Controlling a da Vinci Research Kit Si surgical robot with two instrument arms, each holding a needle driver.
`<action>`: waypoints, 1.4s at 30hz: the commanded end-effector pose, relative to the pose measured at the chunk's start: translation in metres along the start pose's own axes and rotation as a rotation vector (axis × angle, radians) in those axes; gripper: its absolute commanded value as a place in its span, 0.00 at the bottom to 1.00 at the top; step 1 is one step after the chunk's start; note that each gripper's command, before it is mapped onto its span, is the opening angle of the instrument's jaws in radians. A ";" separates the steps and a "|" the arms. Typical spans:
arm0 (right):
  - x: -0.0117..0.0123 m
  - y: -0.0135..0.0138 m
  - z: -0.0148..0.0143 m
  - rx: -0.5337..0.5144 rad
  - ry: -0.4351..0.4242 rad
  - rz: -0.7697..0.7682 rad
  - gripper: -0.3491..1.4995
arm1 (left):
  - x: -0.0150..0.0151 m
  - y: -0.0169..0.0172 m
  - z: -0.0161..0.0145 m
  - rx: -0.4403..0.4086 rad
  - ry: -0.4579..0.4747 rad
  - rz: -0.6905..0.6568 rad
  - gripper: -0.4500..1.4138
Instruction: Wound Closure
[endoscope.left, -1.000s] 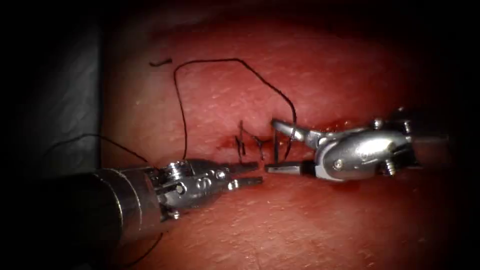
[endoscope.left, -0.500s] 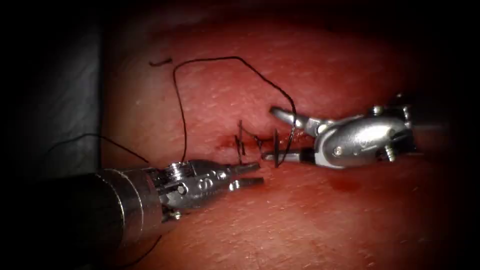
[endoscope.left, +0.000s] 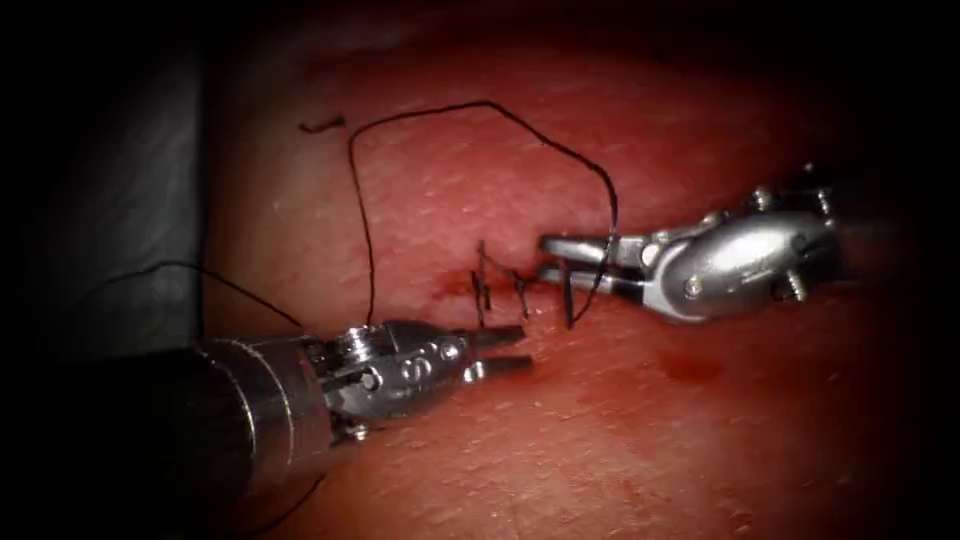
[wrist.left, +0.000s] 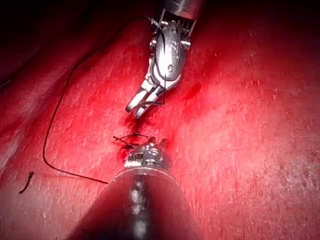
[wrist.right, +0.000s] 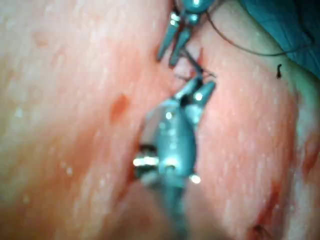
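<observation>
The right claw (endoscope.left: 560, 258) comes in from the right with its two jaws only narrowly parted, lying nearly side by side, and the thread (endoscope.left: 430, 125) runs between them close to the tips; whether they actually pinch it cannot be told for certain, though a short dark strand hangs down from the jaws toward the tissue (endoscope.left: 620, 440). From that claw the thread rises in a wide loop above and to its left, arches over, then drops straight down to the wrist of the left claw (endoscope.left: 510, 350). The left claw lies below and to the left of the right one, jaws a little apart, holding nothing, its tips resting just under the stitched cut (endoscope.left: 500, 285), which sits between the two claws. Dark stitches (endoscope.left: 482, 285) cross the cut just left of the right claw's tips. In the left wrist view the right claw (wrist.left: 135, 109) points down at the stitches with thread draped along its body, and the left claw (wrist.left: 150, 149) sits just beside the cut. No needle can be made out. A cut end of thread (endoscope.left: 322, 125) lies well away from both claws, up and to the left. A patch of red fluid (endoscope.left: 690, 368) stains the tissue beneath the right claw's body. A grey drape (endoscope.left: 130, 230) borders the tissue beyond the left claw.
</observation>
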 end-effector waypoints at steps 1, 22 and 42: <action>-0.0005 -0.0001 0.0004 -0.003 0.007 0.004 0.00 | 0.0006 0.0002 0.0009 0.004 0.012 0.003 0.19; -0.0012 0.0021 -0.0004 -0.022 0.074 -0.007 0.00 | -0.0011 -0.0012 0.0080 0.024 0.073 0.028 0.16; 0.0002 0.0045 -0.0008 -0.055 0.087 -0.039 0.00 | -0.0008 0.0013 0.0059 -0.003 0.068 0.033 0.17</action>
